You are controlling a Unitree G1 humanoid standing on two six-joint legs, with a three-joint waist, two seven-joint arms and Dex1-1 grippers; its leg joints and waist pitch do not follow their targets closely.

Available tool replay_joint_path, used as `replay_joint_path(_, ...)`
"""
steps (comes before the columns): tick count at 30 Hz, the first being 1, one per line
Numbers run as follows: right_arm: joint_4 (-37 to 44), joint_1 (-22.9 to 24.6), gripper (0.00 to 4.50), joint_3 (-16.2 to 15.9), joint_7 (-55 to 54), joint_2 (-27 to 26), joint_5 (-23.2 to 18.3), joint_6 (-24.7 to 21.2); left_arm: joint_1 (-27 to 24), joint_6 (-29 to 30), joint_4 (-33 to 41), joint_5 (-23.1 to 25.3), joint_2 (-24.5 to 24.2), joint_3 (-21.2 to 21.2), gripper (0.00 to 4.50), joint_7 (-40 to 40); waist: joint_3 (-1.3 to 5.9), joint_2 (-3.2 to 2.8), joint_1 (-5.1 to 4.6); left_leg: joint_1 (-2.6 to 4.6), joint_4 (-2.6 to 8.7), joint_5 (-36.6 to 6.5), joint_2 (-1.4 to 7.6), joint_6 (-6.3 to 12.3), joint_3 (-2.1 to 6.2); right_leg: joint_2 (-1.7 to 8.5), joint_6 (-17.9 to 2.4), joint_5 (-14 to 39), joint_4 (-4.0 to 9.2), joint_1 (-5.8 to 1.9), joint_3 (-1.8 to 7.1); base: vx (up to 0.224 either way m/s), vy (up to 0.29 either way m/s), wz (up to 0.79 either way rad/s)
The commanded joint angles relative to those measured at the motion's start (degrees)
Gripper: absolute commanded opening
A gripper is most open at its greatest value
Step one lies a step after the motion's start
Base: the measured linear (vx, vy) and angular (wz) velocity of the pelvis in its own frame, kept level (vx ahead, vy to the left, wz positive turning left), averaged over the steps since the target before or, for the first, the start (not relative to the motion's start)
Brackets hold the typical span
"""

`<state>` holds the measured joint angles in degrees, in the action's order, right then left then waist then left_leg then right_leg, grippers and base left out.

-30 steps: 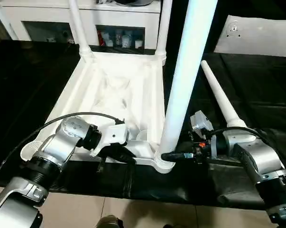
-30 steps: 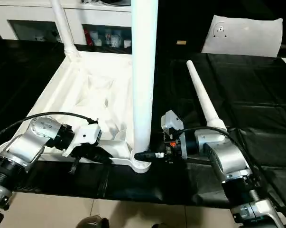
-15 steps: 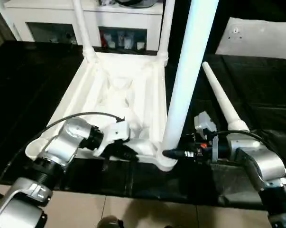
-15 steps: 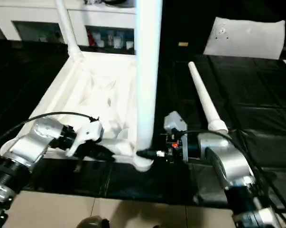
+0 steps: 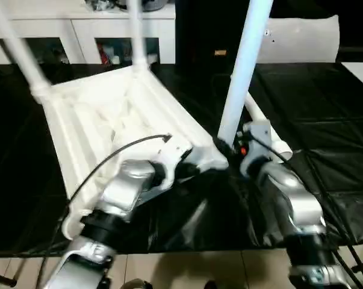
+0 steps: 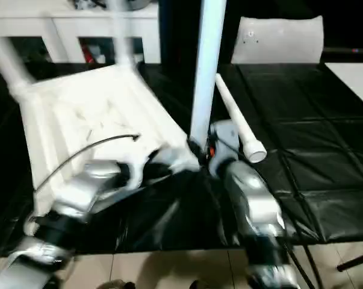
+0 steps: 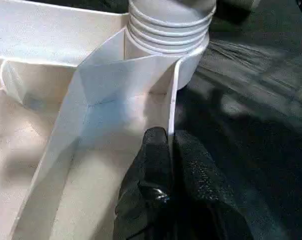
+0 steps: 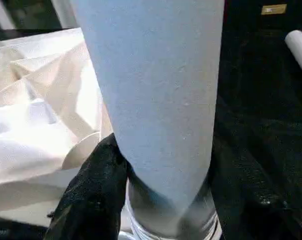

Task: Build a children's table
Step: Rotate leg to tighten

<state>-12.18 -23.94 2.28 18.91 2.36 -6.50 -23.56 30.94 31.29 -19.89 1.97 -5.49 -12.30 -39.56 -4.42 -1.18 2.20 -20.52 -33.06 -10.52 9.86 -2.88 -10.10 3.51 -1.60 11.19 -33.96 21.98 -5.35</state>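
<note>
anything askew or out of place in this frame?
One thing: a fourth leg lies loose on the black cover, not socketed, beside the right arm. The tabletop sits underside up, turned diagonal to the work table's edge. Right pincer clasps the standing leg; left pincer pinches a tabletop rib.

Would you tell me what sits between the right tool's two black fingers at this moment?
The upright white leg, near its base above the tabletop corner socket, stands between the right tool's fingers, as the right wrist view shows.
</note>
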Motion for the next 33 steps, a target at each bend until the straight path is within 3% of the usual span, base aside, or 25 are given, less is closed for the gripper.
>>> replay_joint_path(1, -2.24, 1.09, 2.34, -6.25, 3.07, -6.06, -2.66, -2.64, 3.48, -1.45, 2.12, 0.44, 3.61, 0.18, 0.00, 4.82, 3.01, 0.47, 0.42, 0.05, 3.87, -10.23, 3.25, 3.58, 1.56, 5.69, -8.74, 17.25, 5.29, -2.14, 3.85, 0.000, 0.000, 0.00)
replay_joint_path(3, -1.87, 1.27, 2.69, -5.83, 2.77, -6.21, -2.59, -2.43, 3.17, -1.02, 2.66, 0.78, 3.07, -0.19, 0.00, 4.27, 3.03, 0.47, 0.44, -0.22, 3.87, -8.27, 3.30, 4.11, 1.51, 5.63, -9.65, 13.74, 4.90, -2.34, 3.86, 0.000, 0.000, 0.00)
replay_joint_path(5, -1.57, 1.65, 2.75, -5.23, 2.20, -6.03, -2.56, -1.93, 2.62, -0.80, 3.35, 0.93, 2.01, -0.81, 0.00, 3.97, 3.15, 0.41, 0.43, -0.29, 3.85, -6.90, 3.36, 4.80, 1.49, 5.64, -10.33, 11.22, 4.59, -2.54, 3.81, 0.000, 0.000, 0.00)
replay_joint_path(11, 1.91, 4.09, 3.26, -4.33, 5.80, -2.74, -4.06, -0.96, 1.24, -3.20, 3.62, 0.35, -1.76, -1.68, 0.00, -0.36, 3.16, 0.43, 0.43, -0.56, 3.87, -6.89, 3.49, 5.17, 1.54, 5.68, -10.27, 10.14, 4.44, -2.69, 3.83, 0.000, 0.000, 0.00)
replay_joint_path(16, 6.59, 6.93, 3.71, -5.47, 17.11, 4.94, -5.62, 0.61, -0.89, -6.92, 3.68, -0.33, -6.79, -2.83, 0.00, -8.13, 3.21, 0.31, 0.31, -0.85, 3.57, -6.68, 3.34, 6.29, 1.44, 5.66, -10.51, 8.70, 4.40, -2.78, 3.71, 0.000, 0.000, 0.00)
replay_joint_path(20, 8.06, 8.05, 4.14, -5.99, 25.61, 11.64, -6.73, 1.38, -2.24, -12.45, 3.28, -1.45, -11.56, -4.81, 0.00, -15.71, 3.21, 0.23, 0.52, -0.49, 3.55, -7.69, 3.57, 6.40, 1.35, 5.45, -10.45, 9.91, 4.44, -2.56, 3.78, 0.000, 0.000, 0.00)
replay_joint_path(26, 7.92, 7.56, 4.42, -5.63, 33.01, 17.29, -8.20, 2.14, -3.01, -17.19, 2.96, -2.26, -16.39, -7.02, 0.00, -24.55, 3.56, 0.20, 1.45, -0.12, 3.38, -6.36, 3.83, 6.40, 1.22, 5.50, -11.85, 7.57, 3.89, -2.44, 3.89, 0.000, 0.000, 0.00)
replay_joint_path(30, 7.21, 6.65, 4.42, -6.40, 39.62, 21.67, -9.67, 2.38, -2.68, -20.31, 1.64, -2.91, -19.79, -8.24, 0.00, -31.24, 3.80, 0.31, 2.74, 0.01, 3.19, -4.95, 3.93, 6.78, 1.08, 5.51, -12.49, 5.45, 3.43, -2.41, 3.85, 0.000, 0.000, 0.00)
replay_joint_path(33, 6.08, 5.71, 4.42, -8.42, 43.92, 24.12, -8.82, 4.13, -1.84, -21.72, 1.37, -3.74, -22.17, -9.34, 0.00, -36.52, 3.89, 0.57, 3.27, -0.01, 3.13, -5.47, 3.95, 6.28, 1.05, 5.70, -12.40, 6.71, 3.29, -2.45, 3.79, 0.000, 0.000, 0.00)
